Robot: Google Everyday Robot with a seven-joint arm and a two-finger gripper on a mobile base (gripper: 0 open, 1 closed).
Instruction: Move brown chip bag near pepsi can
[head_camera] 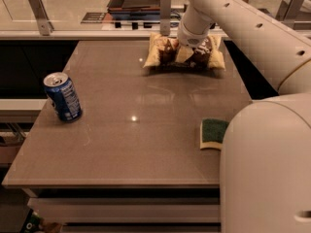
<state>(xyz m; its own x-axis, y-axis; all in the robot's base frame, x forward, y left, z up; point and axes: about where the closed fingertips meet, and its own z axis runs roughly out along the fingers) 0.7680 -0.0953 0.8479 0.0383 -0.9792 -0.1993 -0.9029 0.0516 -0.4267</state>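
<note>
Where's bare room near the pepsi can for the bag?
Bare table runs from the pepsi can across to the sponge and back to the brown chip bag. Crowded at the far edge, where the claw sits on it.

The arm (252,28) was smooth, creamy white, fat rounded tubes dotted with small dark holes; a bulging white shell (267,169) sat nearest me. The gripper (192,51) was down on the brown chip bag (155,57).

Green-and-yellow sponge (213,132) — table's (141,149) right edge
</note>
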